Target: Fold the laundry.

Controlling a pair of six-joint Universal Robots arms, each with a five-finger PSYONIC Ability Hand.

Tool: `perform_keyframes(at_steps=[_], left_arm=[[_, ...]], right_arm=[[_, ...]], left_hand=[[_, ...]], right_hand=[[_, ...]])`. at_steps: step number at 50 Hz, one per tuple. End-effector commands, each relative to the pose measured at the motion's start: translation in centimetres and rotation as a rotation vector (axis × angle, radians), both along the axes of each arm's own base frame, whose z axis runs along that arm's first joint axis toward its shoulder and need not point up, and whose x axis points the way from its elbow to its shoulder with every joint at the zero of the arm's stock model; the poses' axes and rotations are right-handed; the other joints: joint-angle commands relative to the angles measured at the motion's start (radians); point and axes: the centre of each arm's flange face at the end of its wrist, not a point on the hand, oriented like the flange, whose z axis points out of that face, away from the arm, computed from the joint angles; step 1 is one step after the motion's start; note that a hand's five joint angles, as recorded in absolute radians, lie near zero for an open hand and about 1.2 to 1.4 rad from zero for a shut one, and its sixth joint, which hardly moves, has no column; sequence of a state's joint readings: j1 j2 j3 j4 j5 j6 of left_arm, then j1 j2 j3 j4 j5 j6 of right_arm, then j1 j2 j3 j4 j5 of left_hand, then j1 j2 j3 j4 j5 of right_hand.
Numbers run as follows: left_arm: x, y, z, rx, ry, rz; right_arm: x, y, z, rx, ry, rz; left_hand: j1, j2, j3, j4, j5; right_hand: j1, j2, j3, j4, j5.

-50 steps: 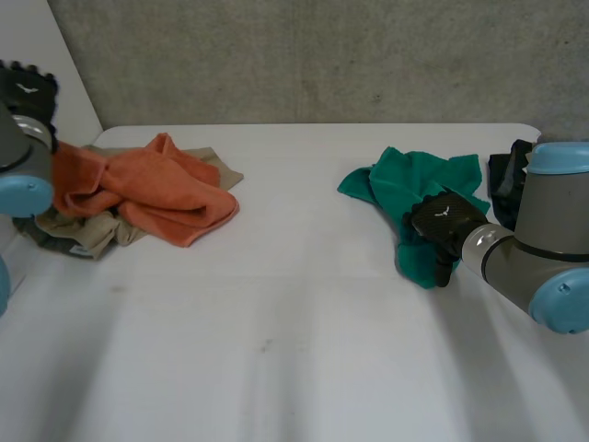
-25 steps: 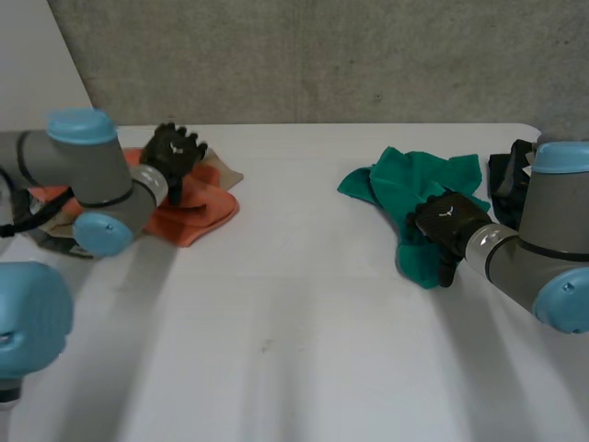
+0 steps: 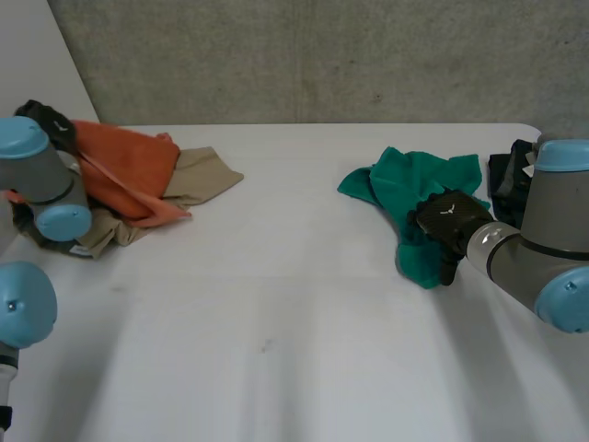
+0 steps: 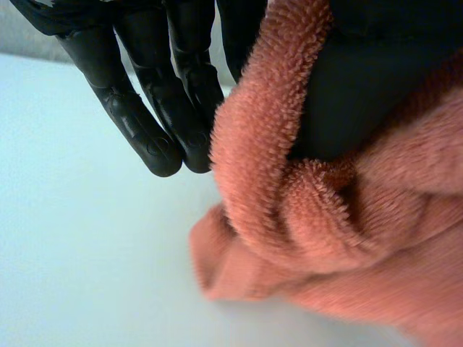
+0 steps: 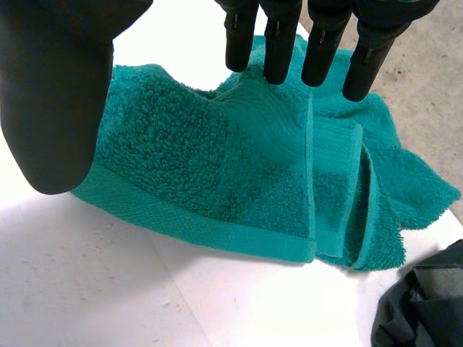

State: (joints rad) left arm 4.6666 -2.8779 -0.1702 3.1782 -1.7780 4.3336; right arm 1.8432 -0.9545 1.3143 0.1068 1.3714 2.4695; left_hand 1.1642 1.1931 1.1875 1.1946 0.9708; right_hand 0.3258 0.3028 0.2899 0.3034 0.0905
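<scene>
Fingers (image 4: 155,130) on my left hand (image 3: 48,118) run straight and close together, and just beside them a fold of the orange towel (image 4: 347,238) loops round the thick dark part of the hand that I take for my thumb. The wrist view is too close for me to be sure, but I read it as the towel caught between thumb and fingers. From the head camera that hand sits high at the far left corner of the surface (image 3: 276,304). The orange towel (image 3: 124,166) slopes down from it in a taut sheet to the pile below. Its lower edge lies on a beige garment (image 3: 198,175), which spreads out flat toward the middle of the surface. My left arm crosses in front of the near part of that pile.

My right hand (image 3: 446,219) is spread, the fingers (image 5: 282,43) straight with small gaps and the thumb (image 5: 58,94) held well apart from them. It rests over the near part of the green towel (image 3: 423,180), fingertips toward its middle, curled round nothing. The green towel (image 5: 217,173) lies crumpled on the right side of the surface, with a hemmed edge near my thumb and several folds stacked beyond my fingertips. Just beside its far right side lies a dark garment (image 3: 504,184), bunched at the edge of the surface next to my right arm. The two piles lie well apart, with bare white surface between them.
</scene>
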Motion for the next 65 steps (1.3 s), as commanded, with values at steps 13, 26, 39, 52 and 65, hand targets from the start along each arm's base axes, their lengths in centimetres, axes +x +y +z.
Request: perform_keyframes(at_steps=[13,26,39,52,65], left_arm=[[-3.0,3.1,9.1,-0.233,0.251,-0.149],[-10.2,13.8,13.8,-0.015,0.464,-0.452],[-15.3,25.3,11.5,0.486,0.991,-0.664],[-16.2,27.3,9.2,0.449,0.996,-0.698],[-15.6,23.3,10.1,0.299,0.918,-0.665]], right_arm=[[0.0,0.1,1.4,-0.01,-0.046,-0.012],[-0.9,-1.1,5.0,-0.021,-0.113,-0.127],[0.1,-5.4,3.5,0.009,-0.063,-0.209],[1.8,-7.3,-1.0,0.187,-0.291,-0.295],[3.4,-2.3,7.4,0.163,-0.385,-0.169]], left_hand=[[-0.99,-1.019,-1.013,-1.02,-0.971],[-0.99,-1.019,-1.013,-1.02,-0.971],[-0.99,-1.019,-1.013,-1.02,-0.971],[-0.99,-1.019,-1.013,-1.02,-0.971],[-0.99,-1.019,-1.013,-1.02,-0.971]], right_hand=[[-0.046,-0.023,-0.01,-0.023,0.015],[-0.134,-0.111,-0.098,-0.111,-0.073],[-0.151,-0.128,-0.115,-0.129,-0.091],[-0.149,-0.126,-0.113,-0.126,-0.088],[1.07,1.093,1.106,1.093,1.131]])
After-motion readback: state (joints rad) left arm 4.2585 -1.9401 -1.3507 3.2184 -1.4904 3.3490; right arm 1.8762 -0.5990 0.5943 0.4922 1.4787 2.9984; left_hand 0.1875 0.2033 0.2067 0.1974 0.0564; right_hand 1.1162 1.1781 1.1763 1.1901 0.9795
